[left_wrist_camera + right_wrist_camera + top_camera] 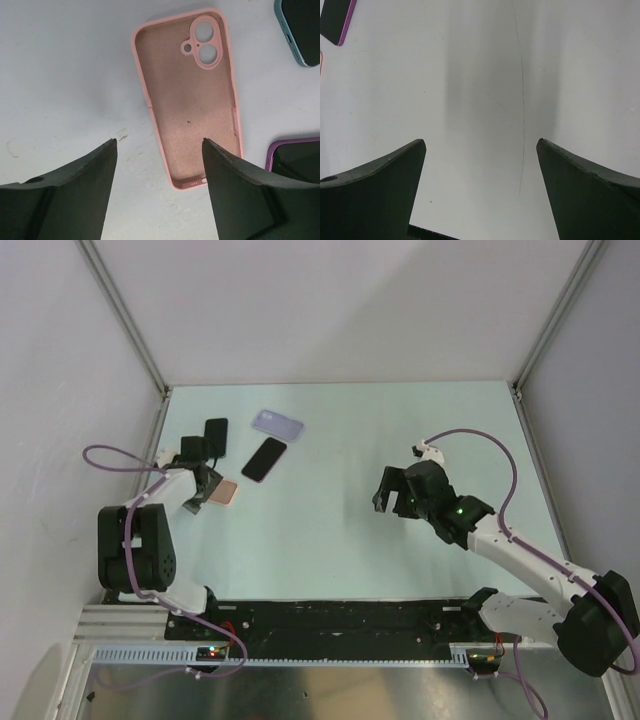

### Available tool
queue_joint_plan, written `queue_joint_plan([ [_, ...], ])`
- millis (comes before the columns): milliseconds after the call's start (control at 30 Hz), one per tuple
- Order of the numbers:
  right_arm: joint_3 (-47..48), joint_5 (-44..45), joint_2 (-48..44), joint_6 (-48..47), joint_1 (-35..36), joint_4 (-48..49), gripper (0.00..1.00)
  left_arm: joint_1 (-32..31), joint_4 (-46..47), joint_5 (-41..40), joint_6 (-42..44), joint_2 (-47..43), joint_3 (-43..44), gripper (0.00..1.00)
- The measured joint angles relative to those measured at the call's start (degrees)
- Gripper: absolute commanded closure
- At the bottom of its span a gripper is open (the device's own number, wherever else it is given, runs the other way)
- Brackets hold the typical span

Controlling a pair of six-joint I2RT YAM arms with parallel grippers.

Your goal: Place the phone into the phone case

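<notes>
- Slippage is judged the main risk: the pink case [187, 95] lies flat and open side up on the bench [65, 75], so its thin wall could be skated over or shoved aside if the jaws are closed off-centre.
- Mix-up is a 2nd risk: 2 phones are near, the purple-edged phone [300, 155] at 3 o'clock of the case's lower end and the teal-edged phone [300, 30] at 1 o'clock, and either could be knocked.
- The left jaws are seen released, nothing grasped; the case's lower end lies in the gap, close to the right-hand finger, and the rest stretches toward 12 o'clock. Contact cannot be told.
- The right jaws are seen released and empty, well apart from the case at its 3 o'clock.
</notes>
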Motion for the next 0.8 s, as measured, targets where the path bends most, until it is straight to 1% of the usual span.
queue_joint_plan([
  [367,-0.9,-1.2,1.1,0.0,-0.1,1.1,0.00,1.3,0.0,0.3,-4.0,1.5,-0.1,0.43],
  [433,-0.9,-1.4,1.1,0.0,-0.1,1.1,0.00,1.3,0.0,0.4,-4.8,2.3,-0.1,0.50],
  [533,-0.9,-1.5,1.1,0.0,-0.1,1.1,0.00,1.3,0.0,0.5,-6.0,3.6,-0.1,0.66],
  [633,-0.9,-1.5,1.1,0.0,-0.2,1.1,0.00,1.3,0.1,0.5,-7.1,4.8,-0.1,0.80],
  [700,-0.9,-1.5,1.1,0.0,-0.2,1.1,0.00,1.3,0.5,0.7,-7.6,4.9,0.0,0.91],
  [733,-0.9,-1.6,1.1,0.0,-0.3,1.1,0.00,1.3,0.8,0.8,-7.9,4.9,0.0,0.96],
  [800,-0.9,-1.6,1.1,0.0,-0.4,1.1,0.00,1.3,0.8,0.9,-8.3,4.8,0.0,0.99],
])
